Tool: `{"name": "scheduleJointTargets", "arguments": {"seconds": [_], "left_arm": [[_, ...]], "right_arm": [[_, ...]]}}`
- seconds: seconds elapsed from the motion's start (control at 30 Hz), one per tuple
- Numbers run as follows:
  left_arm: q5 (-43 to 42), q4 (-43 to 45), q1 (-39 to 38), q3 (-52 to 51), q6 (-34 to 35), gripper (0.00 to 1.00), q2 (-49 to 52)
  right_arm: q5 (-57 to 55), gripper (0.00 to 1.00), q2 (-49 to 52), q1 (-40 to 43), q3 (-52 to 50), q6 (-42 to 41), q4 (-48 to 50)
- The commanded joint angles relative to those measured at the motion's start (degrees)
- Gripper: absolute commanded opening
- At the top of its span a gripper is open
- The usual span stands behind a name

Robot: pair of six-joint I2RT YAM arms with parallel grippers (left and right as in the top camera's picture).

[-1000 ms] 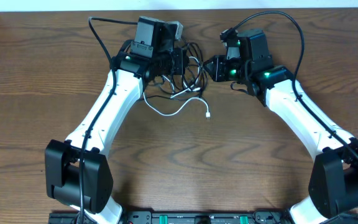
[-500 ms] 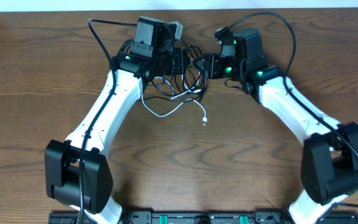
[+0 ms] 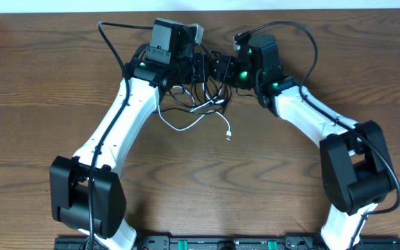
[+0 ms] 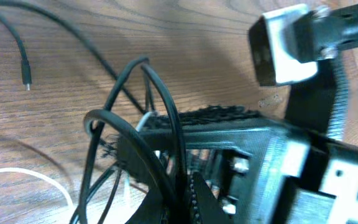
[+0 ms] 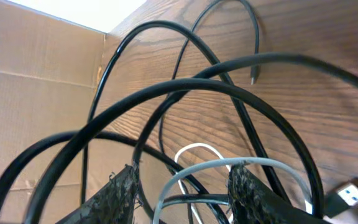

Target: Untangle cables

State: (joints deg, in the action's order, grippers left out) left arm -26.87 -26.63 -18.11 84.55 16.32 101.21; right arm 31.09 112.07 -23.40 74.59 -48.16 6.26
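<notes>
A tangle of black cable (image 5: pixel 272 58) and white cable (image 3: pixel 179 128) sits at the table's (image 3: pixel 47 83) far middle. The right gripper (image 5: pixel 184 177) is spread apart around several loops. The left gripper (image 3: pixel 200 69) is buried in the tangle, and it is shut.

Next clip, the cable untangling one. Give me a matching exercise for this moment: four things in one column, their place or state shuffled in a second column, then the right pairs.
Things
A. white cable's plug end
B. black cable
C. right pincer
D. left pincer

Place or state
1. open, with cables passing through it
2. at the left edge of the bundle, closed
3. lying on the bare table, outside the bundle, toward the arm bases
4. arching in large loops

Pairs: A-3, B-4, C-1, D-2
</notes>
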Motion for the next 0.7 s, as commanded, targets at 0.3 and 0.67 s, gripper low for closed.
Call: {"name": "scheduleJointTargets", "arguments": {"seconds": [0.3, 0.67], "left_arm": [[-1.01, 0.09, 0.17, 0.11, 0.13, 0.07, -0.15], [-1.01, 0.07, 0.17, 0.11, 0.35, 0.07, -0.15]], "right_arm": [[-4.52, 0.35, 5.31, -1.7, 0.31, -5.66, 6.93], [-7.91, 0.31, 7.21, -3.1, 0.31, -6.71, 11.56]]}}
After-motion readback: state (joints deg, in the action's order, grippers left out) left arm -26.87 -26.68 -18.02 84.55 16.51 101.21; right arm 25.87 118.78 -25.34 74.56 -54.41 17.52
